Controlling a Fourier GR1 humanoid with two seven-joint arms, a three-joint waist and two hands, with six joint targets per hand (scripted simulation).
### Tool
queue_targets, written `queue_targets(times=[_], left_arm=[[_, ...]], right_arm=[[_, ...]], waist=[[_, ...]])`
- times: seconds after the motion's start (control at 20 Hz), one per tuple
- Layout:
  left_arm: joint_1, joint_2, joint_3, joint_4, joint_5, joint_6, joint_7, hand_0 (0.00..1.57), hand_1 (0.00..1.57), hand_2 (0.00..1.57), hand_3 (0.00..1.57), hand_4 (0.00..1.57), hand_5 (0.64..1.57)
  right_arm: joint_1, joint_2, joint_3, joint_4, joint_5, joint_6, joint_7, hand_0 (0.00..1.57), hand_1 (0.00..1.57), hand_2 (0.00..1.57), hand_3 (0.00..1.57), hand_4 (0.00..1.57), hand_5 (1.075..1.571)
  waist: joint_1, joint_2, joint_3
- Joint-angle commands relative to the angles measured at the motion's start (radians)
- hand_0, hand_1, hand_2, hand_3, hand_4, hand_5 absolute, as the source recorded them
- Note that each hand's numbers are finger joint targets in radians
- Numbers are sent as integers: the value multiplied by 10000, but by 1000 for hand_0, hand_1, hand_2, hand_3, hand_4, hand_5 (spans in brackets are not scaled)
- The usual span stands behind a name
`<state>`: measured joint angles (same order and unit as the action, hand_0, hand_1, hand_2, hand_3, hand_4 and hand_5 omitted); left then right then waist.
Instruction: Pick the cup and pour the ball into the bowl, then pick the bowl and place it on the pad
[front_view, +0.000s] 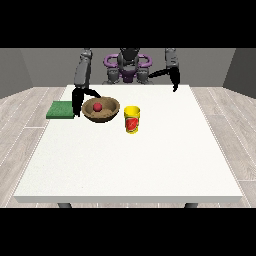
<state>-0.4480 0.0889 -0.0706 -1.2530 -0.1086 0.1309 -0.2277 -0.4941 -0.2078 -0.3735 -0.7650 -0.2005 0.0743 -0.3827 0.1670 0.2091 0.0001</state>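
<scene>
On the white table, which stands on a pale wood-plank floor between grey walls, a brown bowl holds a red ball. A yellow cup stands upright just beside the bowl, nearer the camera, and a green pad lies by the table's left edge. The hand at the view's left hangs between pad and bowl, its thumb reaching toward the bowl's rim; whether it grasps the rim cannot be told. The hand at the view's right hangs over the far edge, fingers pointing down; its state is unclear.
</scene>
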Motion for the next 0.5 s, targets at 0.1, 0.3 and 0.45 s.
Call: queue_targets(times=[0.1,0.3,0.45], left_arm=[[913,234,-118,-1126,73,-571,354,0,0,0,0,0,1565],[327,271,334,-1023,71,-431,166,0,0,0,0,0,1566],[644,348,237,-1422,234,-820,290,0,0,0,0,0,1566]], right_arm=[[47,-308,-106,1580,-38,384,-811,0,0,0,0,160,1563],[-770,-30,71,1970,90,-121,-1382,0,0,0,0,142,1564],[-1134,-13,-125,2367,-176,-217,-1080,0,0,0,0,139,1565]], waist=[[230,-251,7],[-27,372,5],[318,286,6]])
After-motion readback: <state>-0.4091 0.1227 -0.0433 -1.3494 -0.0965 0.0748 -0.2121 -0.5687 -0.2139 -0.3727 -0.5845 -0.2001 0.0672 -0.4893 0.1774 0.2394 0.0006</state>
